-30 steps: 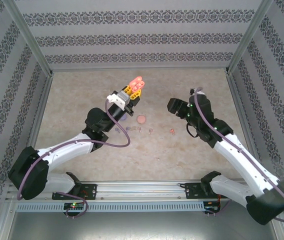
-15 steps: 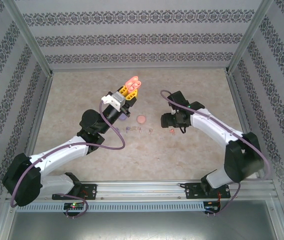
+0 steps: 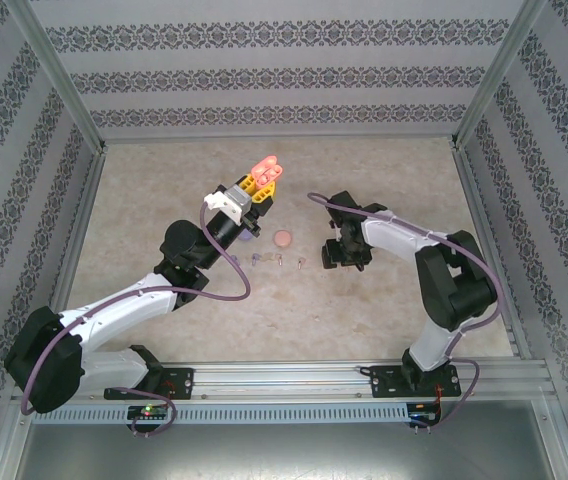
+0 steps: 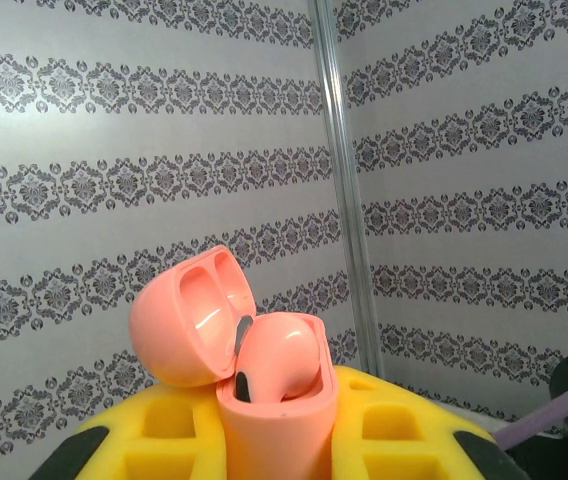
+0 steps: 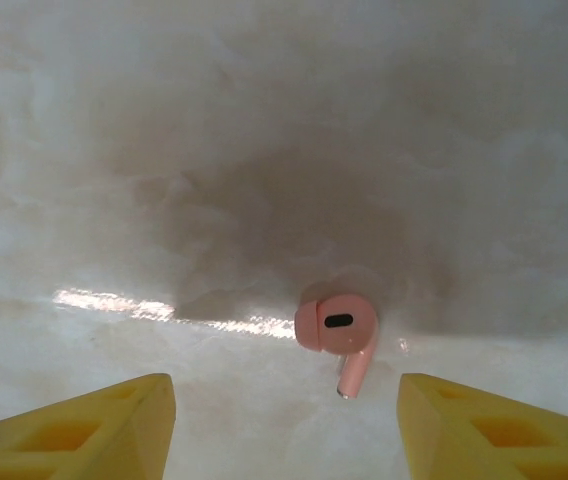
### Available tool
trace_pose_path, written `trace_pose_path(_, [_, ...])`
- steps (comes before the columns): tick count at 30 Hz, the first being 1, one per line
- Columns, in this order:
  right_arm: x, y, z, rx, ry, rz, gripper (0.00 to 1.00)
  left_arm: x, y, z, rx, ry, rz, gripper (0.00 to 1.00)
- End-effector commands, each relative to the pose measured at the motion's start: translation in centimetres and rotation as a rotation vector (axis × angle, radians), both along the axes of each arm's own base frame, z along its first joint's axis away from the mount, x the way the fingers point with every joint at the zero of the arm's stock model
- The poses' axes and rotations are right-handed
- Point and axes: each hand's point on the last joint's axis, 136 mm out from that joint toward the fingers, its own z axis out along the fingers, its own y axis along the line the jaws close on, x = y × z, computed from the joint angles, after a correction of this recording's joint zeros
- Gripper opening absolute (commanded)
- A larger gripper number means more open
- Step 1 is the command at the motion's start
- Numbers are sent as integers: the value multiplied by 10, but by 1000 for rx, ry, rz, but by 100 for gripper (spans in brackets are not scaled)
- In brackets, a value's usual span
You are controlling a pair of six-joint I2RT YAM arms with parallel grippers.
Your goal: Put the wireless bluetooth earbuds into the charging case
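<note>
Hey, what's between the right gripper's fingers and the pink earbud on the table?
Nothing: in the right wrist view the table between the right gripper's open fingers and the pink earbud is bare.

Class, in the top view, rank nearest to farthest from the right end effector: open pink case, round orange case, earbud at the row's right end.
1. The earbud, just left of the right end effector.
2. The round orange case, further left and back.
3. The open pink case, farthest back, in the left end effector.

No lettering, brand, number or sign can be read, not even on the pink charging case (image 4: 276, 425).
</note>
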Motion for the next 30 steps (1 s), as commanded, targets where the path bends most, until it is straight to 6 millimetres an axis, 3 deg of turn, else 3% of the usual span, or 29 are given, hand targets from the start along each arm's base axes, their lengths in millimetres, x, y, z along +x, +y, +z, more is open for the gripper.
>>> trace_pose_path(1, [11, -3, 1, -7, -9, 0, 59, -9, 0, 8, -25, -22, -18, 0])
trace_pose_path(30, [17, -13, -19, -89, 14, 7, 46, -6, -2, 5, -29, -16, -18, 0])
